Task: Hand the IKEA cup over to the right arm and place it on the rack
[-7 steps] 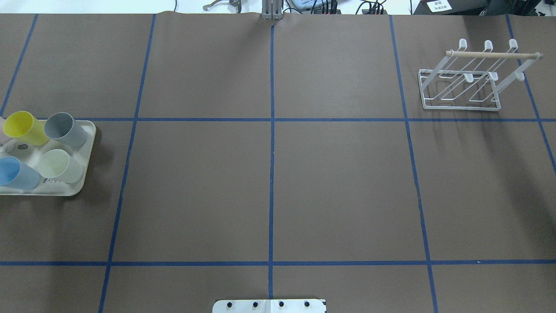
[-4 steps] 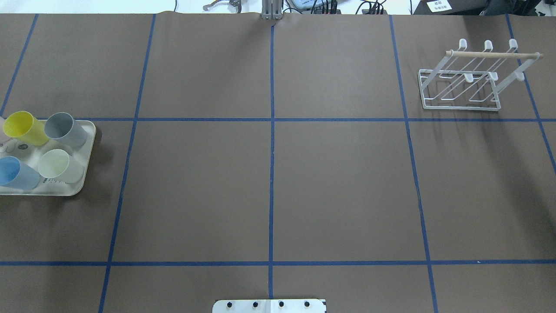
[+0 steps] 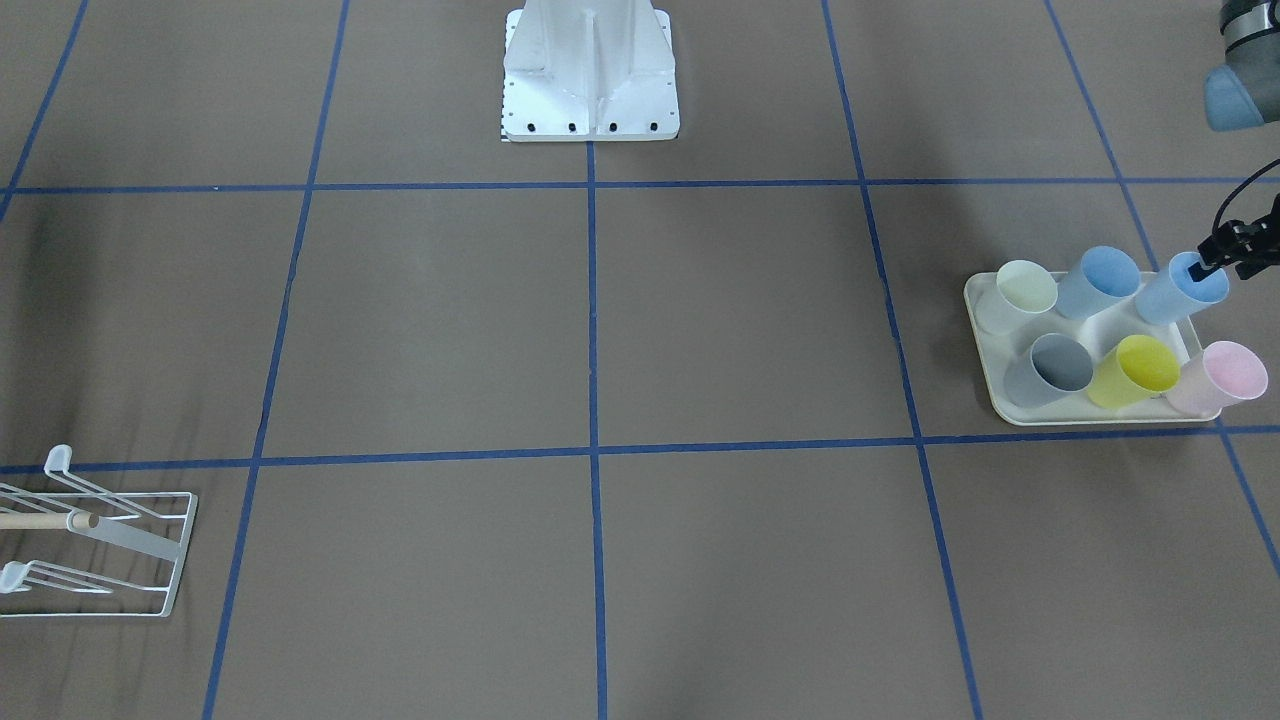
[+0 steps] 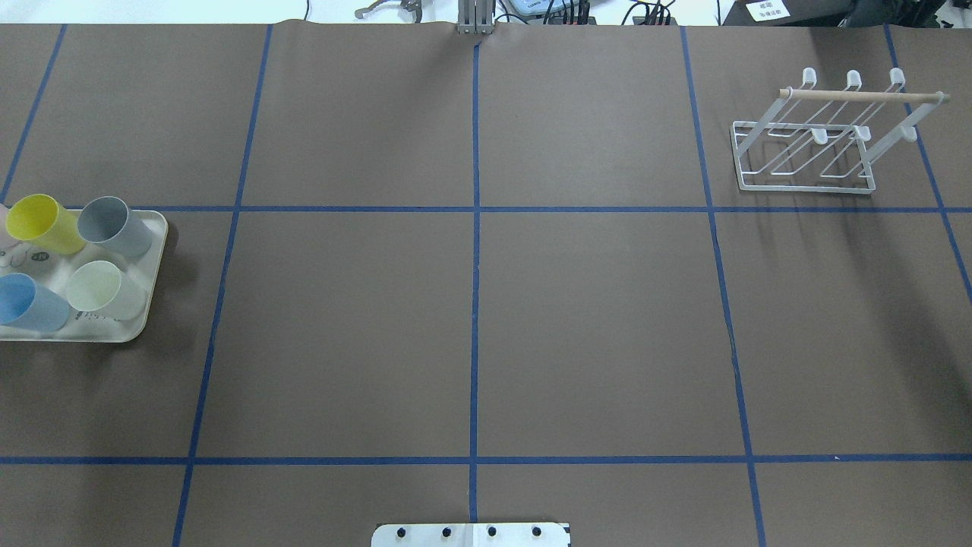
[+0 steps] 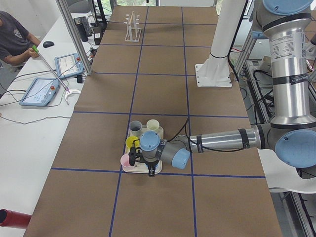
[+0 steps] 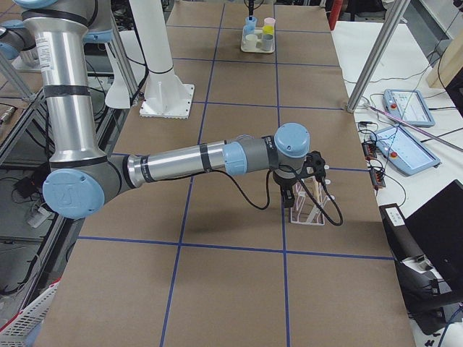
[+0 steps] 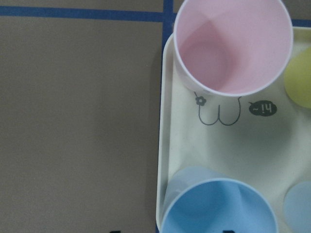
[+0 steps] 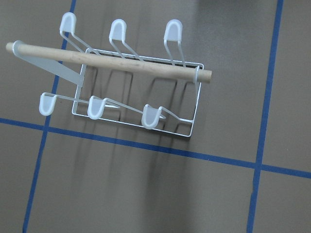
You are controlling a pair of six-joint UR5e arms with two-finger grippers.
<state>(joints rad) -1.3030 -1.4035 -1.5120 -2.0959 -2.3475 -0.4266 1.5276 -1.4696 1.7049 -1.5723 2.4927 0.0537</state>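
Several IKEA cups stand on a cream tray (image 3: 988, 385). My left gripper (image 3: 1215, 258) is open over the tray's end. It hangs at the mouth of a tilted blue cup (image 3: 1180, 290). In the left wrist view the two fingertips barely show at the bottom edge, one inside this blue cup (image 7: 218, 208) and one outside it. A pink cup (image 7: 228, 48) stands beyond it. The white wire rack (image 4: 805, 144) with its wooden dowel stands at the far right and holds nothing. My right gripper (image 6: 291, 202) hovers beside the rack (image 6: 309, 210); it is open.
The tray also holds a second blue cup (image 3: 1095, 282), a pale green cup (image 3: 1025, 290), a grey cup (image 3: 1055, 368) and a yellow cup (image 3: 1140, 370). The white robot base (image 3: 590, 75) stands at the table's middle edge. Blue tape lines grid the brown table.
The yellow cup has not moved on the tray. Nothing differs in the overhead view, and neither gripper shows in it.
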